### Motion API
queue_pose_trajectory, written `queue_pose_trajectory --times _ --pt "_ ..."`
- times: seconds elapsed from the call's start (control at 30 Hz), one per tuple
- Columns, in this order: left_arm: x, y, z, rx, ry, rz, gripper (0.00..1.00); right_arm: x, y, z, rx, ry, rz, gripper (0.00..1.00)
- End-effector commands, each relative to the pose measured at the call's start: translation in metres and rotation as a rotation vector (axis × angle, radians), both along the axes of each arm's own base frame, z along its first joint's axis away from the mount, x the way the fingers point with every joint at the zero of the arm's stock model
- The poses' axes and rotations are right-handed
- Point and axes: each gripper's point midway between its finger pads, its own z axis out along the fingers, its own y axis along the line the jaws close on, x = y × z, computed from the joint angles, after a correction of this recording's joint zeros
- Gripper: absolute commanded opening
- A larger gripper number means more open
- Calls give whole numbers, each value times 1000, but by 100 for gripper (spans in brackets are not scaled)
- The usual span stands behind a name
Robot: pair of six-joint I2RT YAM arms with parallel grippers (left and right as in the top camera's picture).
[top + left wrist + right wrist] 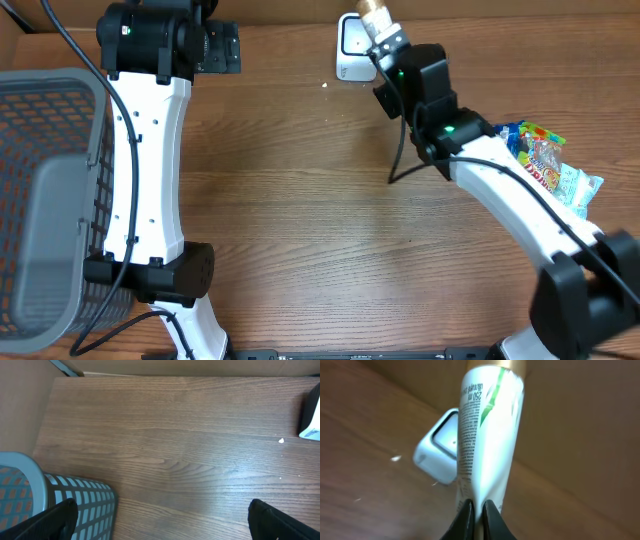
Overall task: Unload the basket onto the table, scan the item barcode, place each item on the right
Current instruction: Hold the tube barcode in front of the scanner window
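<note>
half done, i judge: my right gripper (477, 510) is clamped on the white tube (490, 435) at twelve o'clock, just beside the scanner (437, 455); presenting the barcode remains. left gripper (162, 520) gapes wide, empty.

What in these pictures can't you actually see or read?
Tube, right wrist view: print blurred; no barcode shows on this side.
Scanner, overhead: partly hidden by the tube and right gripper.
Snack packets, overhead: partly under the right arm; labels too small.
</note>
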Motion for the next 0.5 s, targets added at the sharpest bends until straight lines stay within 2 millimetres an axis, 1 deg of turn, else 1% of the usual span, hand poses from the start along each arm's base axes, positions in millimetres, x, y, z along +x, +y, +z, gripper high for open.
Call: queue_pose_trajectory --times 0.0,0.1,0.27,0.3,0.4,0.47 --pt "-1 -2 6 -5 -21 4 100 23 -15 4 -162 -104 -57 4" --pt "-1 -2 6 -5 -21 4 99 35 -11 4 -161 -153 -56 4" --pt "-1 -2 6 -5 -21 4 100 46 -6 5 -132 -212 -61 4" --pt "-1 -2 6 -5 -21 4 100 49 -5 8 -130 -232 -59 4" --pt "-1 -2 6 -5 -21 4 100 58 0 12 -142 -302 -46 4" --pt "-1 -2 6 -5 -21 4 100 63 5 10 -161 -334 -24 4"
